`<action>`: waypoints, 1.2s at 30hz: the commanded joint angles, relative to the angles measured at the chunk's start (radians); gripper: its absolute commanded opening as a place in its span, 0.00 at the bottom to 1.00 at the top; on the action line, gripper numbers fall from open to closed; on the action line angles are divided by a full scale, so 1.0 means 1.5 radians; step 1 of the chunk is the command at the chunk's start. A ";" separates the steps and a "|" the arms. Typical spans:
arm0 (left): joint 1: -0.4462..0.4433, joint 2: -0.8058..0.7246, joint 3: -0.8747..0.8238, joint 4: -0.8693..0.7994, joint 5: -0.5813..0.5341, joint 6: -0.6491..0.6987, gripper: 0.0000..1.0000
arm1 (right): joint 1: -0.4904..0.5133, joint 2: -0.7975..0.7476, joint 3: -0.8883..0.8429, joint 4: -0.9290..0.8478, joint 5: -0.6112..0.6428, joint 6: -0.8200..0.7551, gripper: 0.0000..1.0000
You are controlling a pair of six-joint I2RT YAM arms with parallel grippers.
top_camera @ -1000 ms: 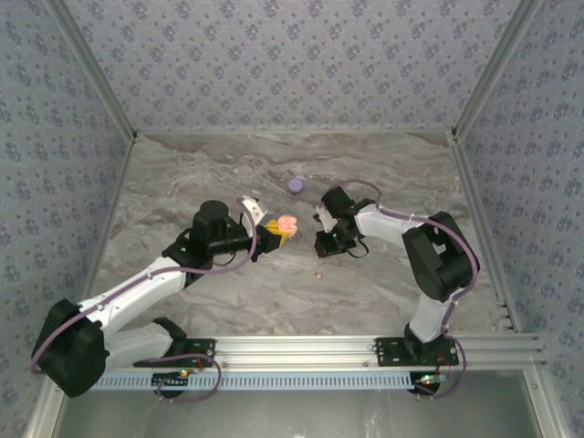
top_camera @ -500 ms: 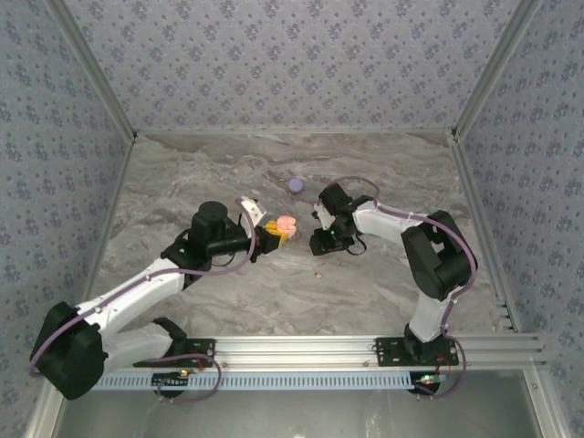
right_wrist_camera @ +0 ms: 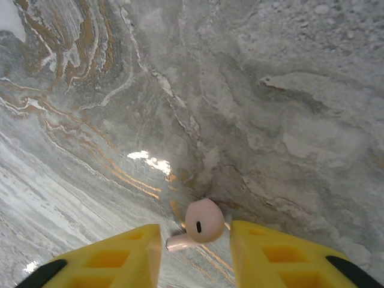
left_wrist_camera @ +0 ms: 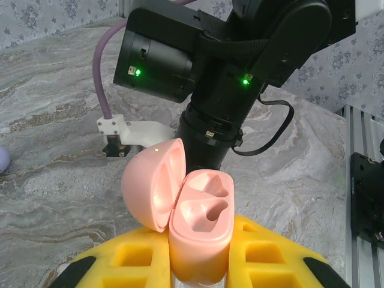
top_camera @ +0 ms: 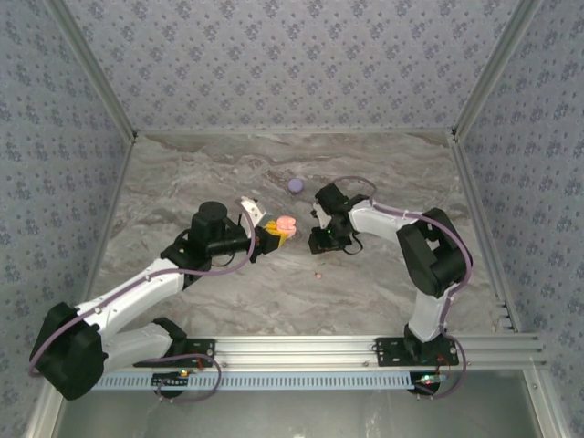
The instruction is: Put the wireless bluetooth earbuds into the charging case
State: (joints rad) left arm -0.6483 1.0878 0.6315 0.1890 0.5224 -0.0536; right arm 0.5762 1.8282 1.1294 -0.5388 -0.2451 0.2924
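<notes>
My left gripper (left_wrist_camera: 199, 267) is shut on the salmon-pink charging case (left_wrist_camera: 201, 225) and holds it upright between yellow fingers (left_wrist_camera: 267, 255). The lid (left_wrist_camera: 153, 183) is swung open to the left, and both sockets are bare. From the top view the case (top_camera: 286, 223) sits mid-table. Just to its right, my right gripper (top_camera: 320, 244) points down at the table. In the right wrist view a pink earbud (right_wrist_camera: 203, 221) lies on the marble between its yellow fingers (right_wrist_camera: 123, 255). The right gripper (right_wrist_camera: 195, 241) is open, and the bud is close to the right finger.
A lilac round case (top_camera: 296, 185) rests farther back on the marble table (top_camera: 383, 164). A tiny pink piece (top_camera: 318, 273) lies nearer the front. The right arm's black wrist (left_wrist_camera: 228, 60) looms close behind the held case. Patterned walls enclose the table.
My right gripper has crept a little left and back, toward the held case. The left arm and the case have stayed still.
</notes>
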 commanded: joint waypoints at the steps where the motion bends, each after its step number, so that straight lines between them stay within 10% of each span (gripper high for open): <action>1: -0.002 -0.014 0.006 0.001 -0.001 0.005 0.14 | 0.008 0.022 0.032 -0.026 0.024 0.000 0.34; 11: -0.002 -0.020 0.000 0.002 -0.004 0.005 0.14 | 0.033 0.072 0.119 -0.109 0.089 -0.092 0.25; 36: -0.002 -0.032 -0.005 0.002 -0.006 0.001 0.14 | 0.054 0.049 0.127 -0.118 0.084 -0.049 0.37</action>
State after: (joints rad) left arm -0.6479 1.0664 0.6289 0.1829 0.5186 -0.0540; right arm 0.6449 1.9194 1.3045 -0.6926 -0.1265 0.1810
